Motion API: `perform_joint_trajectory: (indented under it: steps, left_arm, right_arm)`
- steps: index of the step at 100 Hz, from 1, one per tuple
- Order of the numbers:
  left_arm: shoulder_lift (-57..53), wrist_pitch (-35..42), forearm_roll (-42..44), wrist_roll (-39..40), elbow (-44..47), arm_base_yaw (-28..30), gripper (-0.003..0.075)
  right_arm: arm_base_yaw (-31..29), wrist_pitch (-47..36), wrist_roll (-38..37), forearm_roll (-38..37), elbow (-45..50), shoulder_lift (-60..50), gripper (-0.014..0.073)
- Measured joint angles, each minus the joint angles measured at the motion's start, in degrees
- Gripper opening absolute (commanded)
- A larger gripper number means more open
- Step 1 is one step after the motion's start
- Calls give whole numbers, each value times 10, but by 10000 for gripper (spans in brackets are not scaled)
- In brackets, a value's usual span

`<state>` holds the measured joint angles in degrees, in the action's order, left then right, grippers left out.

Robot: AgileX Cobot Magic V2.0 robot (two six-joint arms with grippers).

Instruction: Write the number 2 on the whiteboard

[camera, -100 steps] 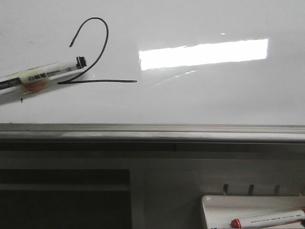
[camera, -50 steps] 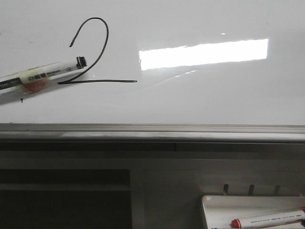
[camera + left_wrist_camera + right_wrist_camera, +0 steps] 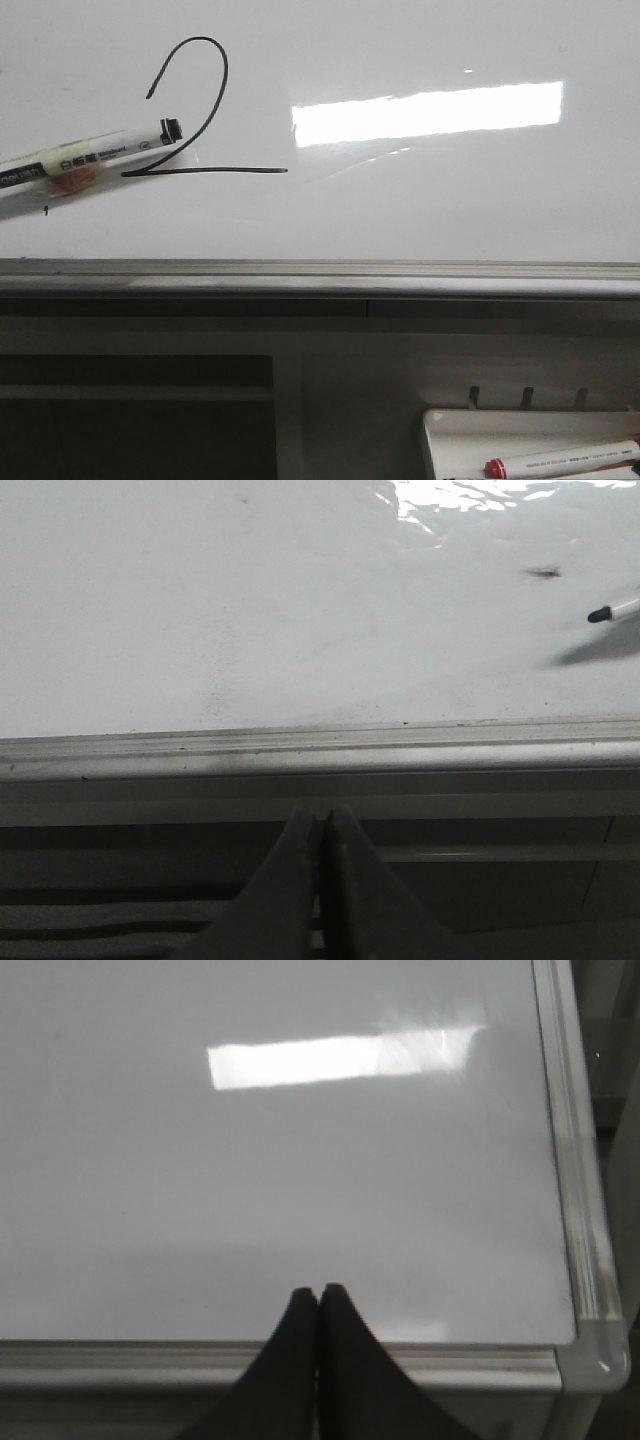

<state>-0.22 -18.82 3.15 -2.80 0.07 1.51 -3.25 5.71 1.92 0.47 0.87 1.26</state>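
A bright rectangular glare is thrown on the glossy whiteboard [image 3: 420, 210], seemingly from an overhead lamp. Below its edge everything is dim; the left wrist view is grainy.

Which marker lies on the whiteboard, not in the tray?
The black-tipped marker beside the 2 lies on the whiteboard. The red-capped marker sits in the small tray below the board.

No visible change since earlier frames
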Motion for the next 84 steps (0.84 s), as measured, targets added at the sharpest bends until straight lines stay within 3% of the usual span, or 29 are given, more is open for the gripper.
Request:
perform_joint_trajectory:
  steps: [22,84]
  left_arm:
    - [0,0,1,0,0,0,-20]
    - [0,0,2,-1,0,0,-20]
  right_arm:
    - [-4,122,-5,-5,0,-17,-63]
    - [-4,125,-6,-8,0,-18,-63]
